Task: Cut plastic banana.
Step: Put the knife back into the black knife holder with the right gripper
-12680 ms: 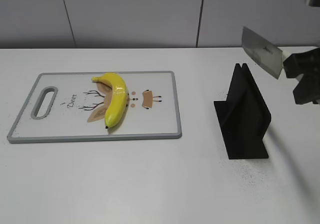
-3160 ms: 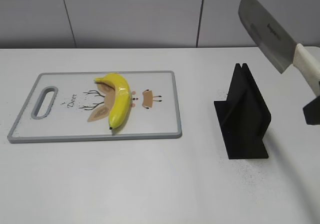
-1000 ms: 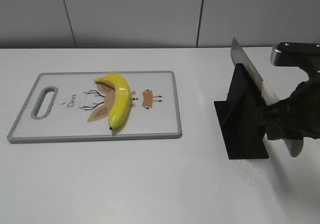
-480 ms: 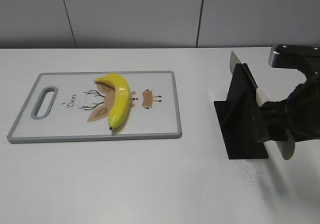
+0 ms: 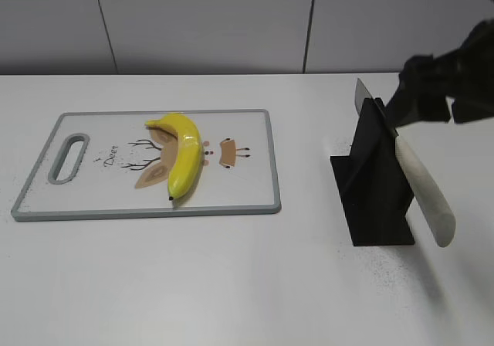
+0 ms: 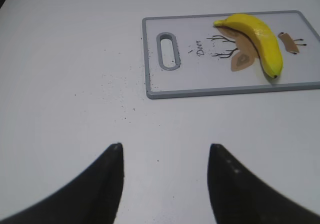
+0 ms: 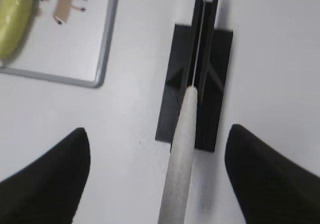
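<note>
A yellow plastic banana (image 5: pixel 182 151) lies whole on a white cutting board (image 5: pixel 93 184) with a grey rim; both also show in the left wrist view, banana (image 6: pixel 260 39), board (image 6: pixel 195 79). The knife sits in the slot of the black stand (image 5: pixel 374 180), its white handle (image 5: pixel 424 195) slanting down to the right, also in the right wrist view (image 7: pixel 181 149). My right gripper (image 7: pixel 157 134) is open and raised above the handle, not touching it; it shows in the exterior view (image 5: pixel 432 91). My left gripper (image 6: pixel 164 148) is open and empty over bare table.
The white table (image 5: pixel 231 284) extends round the board and stand. A grey wall (image 5: pixel 193 22) stands behind. The board's handle hole (image 5: pixel 68 158) is at its left end.
My right gripper set the knife into the stand, let go of the handle and rose up and away. The banana has shifted slightly to the right; the board has not moved.
</note>
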